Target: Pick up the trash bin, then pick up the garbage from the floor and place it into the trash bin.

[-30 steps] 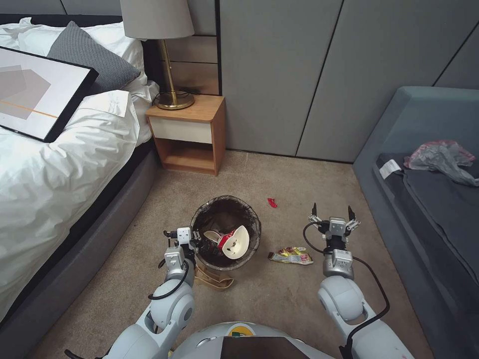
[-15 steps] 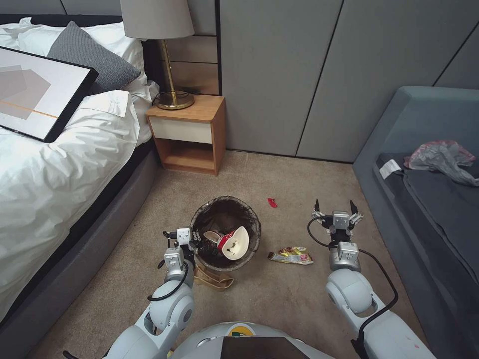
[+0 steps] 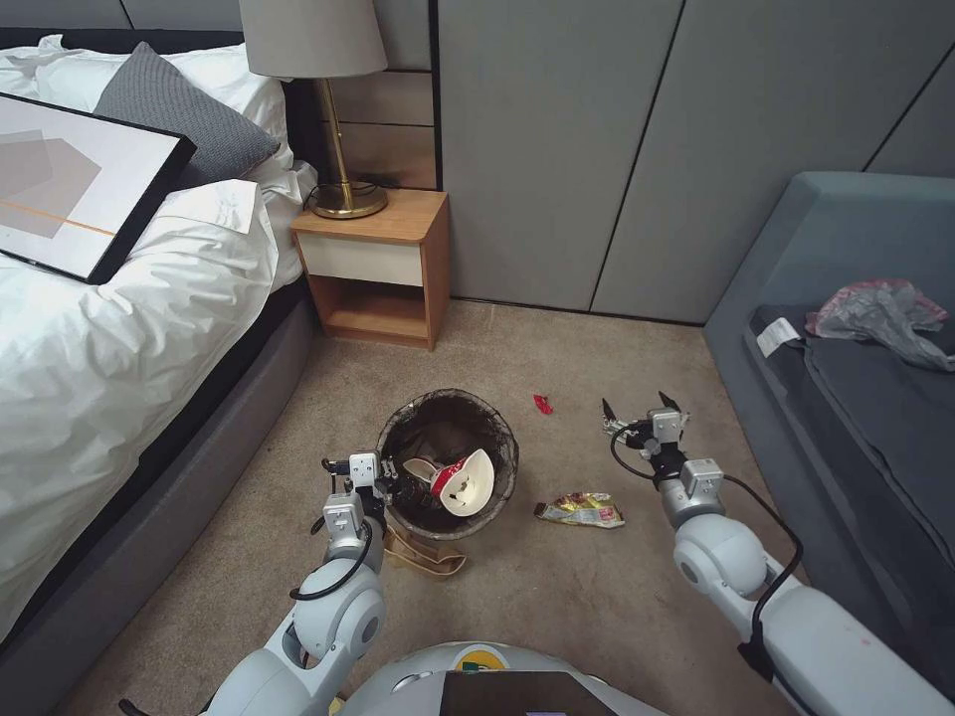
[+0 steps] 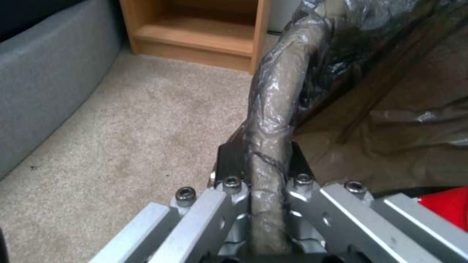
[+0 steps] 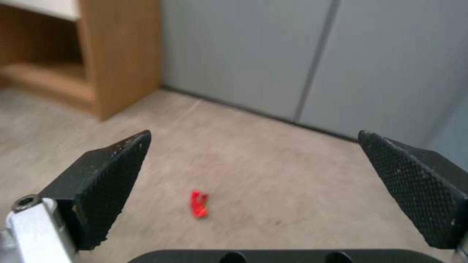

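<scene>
step: picking up litter | trash bin [image 3: 450, 430] on the carpet, left gripper [image 4: 261, 164] clamped on its rim | right gripper [image 3: 634, 410] wide open, near the bin, facing red scrap [image 5: 198, 204] | next: likely drop over scrap, pinch it

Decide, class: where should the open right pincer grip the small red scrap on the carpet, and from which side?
Grip the red scrap across its narrow middle, coming from above: it lies flat and alone on the carpet, ahead of the open right pincer.
</scene>
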Robot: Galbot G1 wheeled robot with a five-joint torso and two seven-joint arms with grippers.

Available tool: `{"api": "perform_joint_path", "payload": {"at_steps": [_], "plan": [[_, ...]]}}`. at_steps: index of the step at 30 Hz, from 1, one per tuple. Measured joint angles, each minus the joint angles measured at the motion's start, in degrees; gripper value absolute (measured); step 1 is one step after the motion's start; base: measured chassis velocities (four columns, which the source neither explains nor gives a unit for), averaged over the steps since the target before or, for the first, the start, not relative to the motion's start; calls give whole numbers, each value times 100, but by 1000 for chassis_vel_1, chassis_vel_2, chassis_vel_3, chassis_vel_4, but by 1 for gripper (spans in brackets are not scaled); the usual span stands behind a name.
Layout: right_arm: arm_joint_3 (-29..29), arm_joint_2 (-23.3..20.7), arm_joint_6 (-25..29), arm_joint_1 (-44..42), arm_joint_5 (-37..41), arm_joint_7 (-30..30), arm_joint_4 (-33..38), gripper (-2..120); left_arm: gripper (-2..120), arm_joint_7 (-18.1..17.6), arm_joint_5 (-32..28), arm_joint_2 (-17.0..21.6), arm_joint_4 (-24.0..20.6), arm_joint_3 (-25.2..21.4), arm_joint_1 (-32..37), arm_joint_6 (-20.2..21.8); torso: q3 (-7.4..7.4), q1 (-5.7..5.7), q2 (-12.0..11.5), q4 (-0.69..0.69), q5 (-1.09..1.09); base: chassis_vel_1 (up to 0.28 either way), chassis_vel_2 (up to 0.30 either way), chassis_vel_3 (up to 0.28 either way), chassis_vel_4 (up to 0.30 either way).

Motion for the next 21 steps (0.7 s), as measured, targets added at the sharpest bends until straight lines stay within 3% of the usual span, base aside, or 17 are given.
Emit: {"api": "perform_joint_path", "payload": {"at_steps": [13,21], "plan": [[-551,-1684,273,81,561,-1045,-412,100,2,22,-122,114,229,193,-295,-4,0,0,0,-1,1,0,0,0,0],[-805,-2284,355,327,914,-1935,-605,100,2,53,-135,125,285,213,-354,-6,0,0,0,0,0,0,0,0,0]]}}
